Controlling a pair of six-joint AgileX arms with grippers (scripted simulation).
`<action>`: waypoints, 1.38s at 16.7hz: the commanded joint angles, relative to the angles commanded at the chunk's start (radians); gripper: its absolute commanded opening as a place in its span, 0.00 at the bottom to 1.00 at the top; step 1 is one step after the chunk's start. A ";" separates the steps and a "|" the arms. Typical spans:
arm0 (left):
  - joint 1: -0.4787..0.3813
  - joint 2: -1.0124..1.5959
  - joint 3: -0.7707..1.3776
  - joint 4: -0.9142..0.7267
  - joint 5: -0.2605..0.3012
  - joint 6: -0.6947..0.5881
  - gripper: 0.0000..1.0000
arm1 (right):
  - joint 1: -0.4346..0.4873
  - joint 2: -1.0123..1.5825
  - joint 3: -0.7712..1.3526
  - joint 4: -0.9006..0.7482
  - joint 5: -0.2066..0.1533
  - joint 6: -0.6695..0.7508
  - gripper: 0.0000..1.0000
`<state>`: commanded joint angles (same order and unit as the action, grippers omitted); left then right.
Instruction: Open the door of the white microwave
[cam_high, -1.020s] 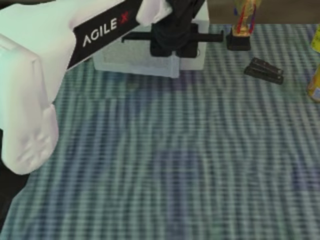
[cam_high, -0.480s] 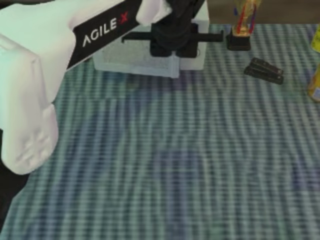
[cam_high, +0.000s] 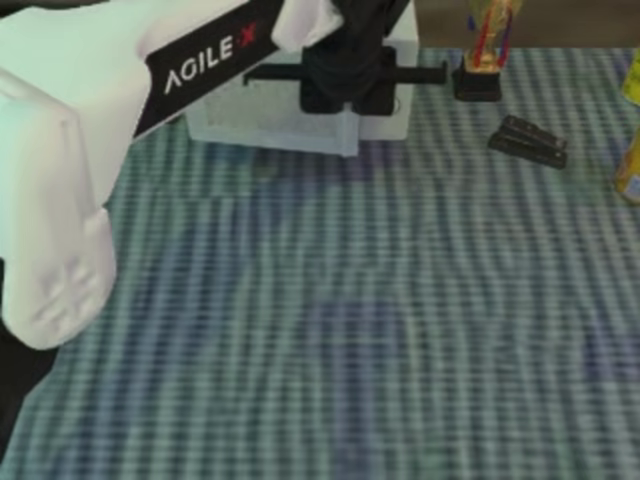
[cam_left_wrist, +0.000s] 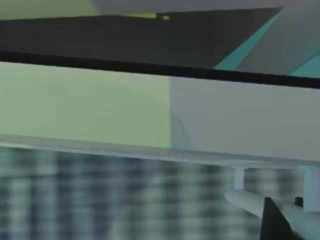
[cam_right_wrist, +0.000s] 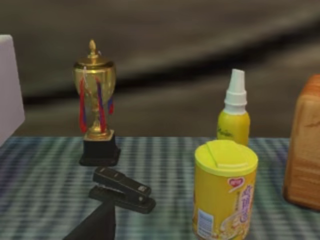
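Door (cam_high: 285, 125) directly beneath left gripper (cam_high: 345, 100), microwave (cam_high: 400, 60) front.

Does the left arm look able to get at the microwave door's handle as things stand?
Probably yes: the left gripper is already at the front of the white microwave, beside the door, whose handle shows close in its wrist view, nothing between.

Checked table (cam_high: 330, 330), white microwave (cam_high: 380, 125), trophy (cam_high: 480, 50), stapler (cam_high: 528, 141) (black)
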<state>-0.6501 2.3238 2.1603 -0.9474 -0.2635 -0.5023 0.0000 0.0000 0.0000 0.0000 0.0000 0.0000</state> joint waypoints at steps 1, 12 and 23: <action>0.002 -0.008 -0.013 0.007 0.002 0.007 0.00 | 0.000 0.000 0.000 0.000 0.000 0.000 1.00; 0.013 -0.063 -0.102 0.053 0.016 0.054 0.00 | 0.000 0.000 0.000 0.000 0.000 0.000 1.00; 0.013 -0.063 -0.102 0.053 0.016 0.054 0.00 | 0.000 0.000 0.000 0.000 0.000 0.000 1.00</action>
<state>-0.6376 2.2609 2.0584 -0.8943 -0.2474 -0.4487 0.0000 0.0000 0.0000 0.0000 0.0000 0.0000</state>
